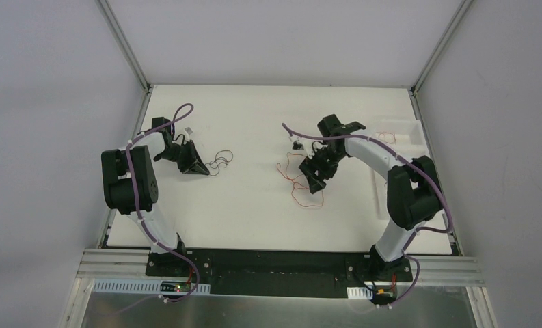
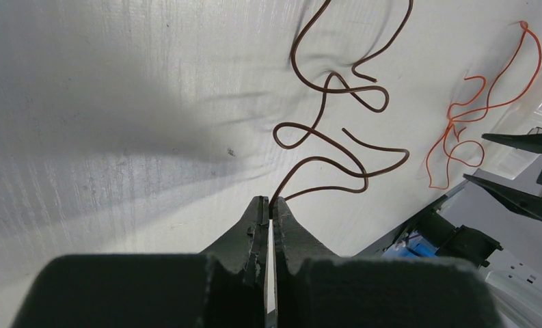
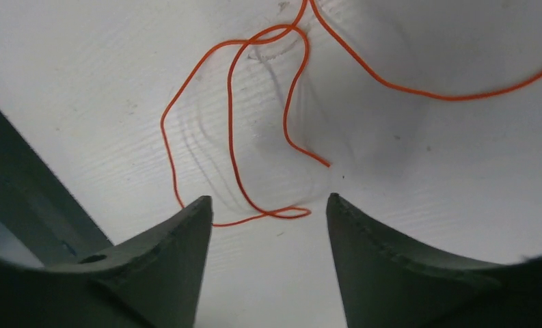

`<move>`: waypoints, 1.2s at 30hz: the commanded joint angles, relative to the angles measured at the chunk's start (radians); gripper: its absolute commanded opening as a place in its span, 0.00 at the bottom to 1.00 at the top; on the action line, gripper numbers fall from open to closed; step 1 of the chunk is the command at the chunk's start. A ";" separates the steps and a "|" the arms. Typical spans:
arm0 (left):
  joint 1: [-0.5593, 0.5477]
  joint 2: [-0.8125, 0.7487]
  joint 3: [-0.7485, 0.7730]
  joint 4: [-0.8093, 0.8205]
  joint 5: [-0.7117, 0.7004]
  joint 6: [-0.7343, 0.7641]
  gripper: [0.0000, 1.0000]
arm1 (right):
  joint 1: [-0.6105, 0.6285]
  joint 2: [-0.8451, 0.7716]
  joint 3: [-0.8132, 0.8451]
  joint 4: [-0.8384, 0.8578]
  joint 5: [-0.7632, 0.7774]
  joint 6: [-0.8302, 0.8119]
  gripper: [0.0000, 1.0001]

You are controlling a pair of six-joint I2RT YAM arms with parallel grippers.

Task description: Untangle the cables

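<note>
A dark brown curly cable (image 2: 336,130) lies on the white table at centre left (image 1: 221,161). My left gripper (image 2: 273,202) is shut on its near end, low over the table (image 1: 201,170). Thin orange-red cables (image 1: 302,186) lie in loose loops at centre right; they also show in the left wrist view (image 2: 473,116). My right gripper (image 3: 268,199) is open and empty just above them (image 1: 316,179), with an orange loop (image 3: 254,137) lying ahead of and between its fingertips. Nothing is held by it.
A white tray (image 1: 403,130) stands at the back right with a bit of red wire in it. A small white-and-dark camera is mounted at the right gripper. Metal frame posts (image 1: 128,48) stand at the back corners.
</note>
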 commanded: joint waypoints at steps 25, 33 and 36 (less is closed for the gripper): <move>0.006 0.008 0.027 -0.004 0.011 -0.013 0.00 | 0.077 0.149 0.123 0.257 -0.052 -0.219 0.64; 0.005 0.017 0.037 -0.004 0.010 -0.015 0.00 | 0.101 0.213 0.104 0.303 -0.009 -0.249 0.61; 0.006 0.022 0.040 -0.004 0.009 -0.018 0.00 | 0.115 0.220 0.100 0.313 0.020 -0.262 0.46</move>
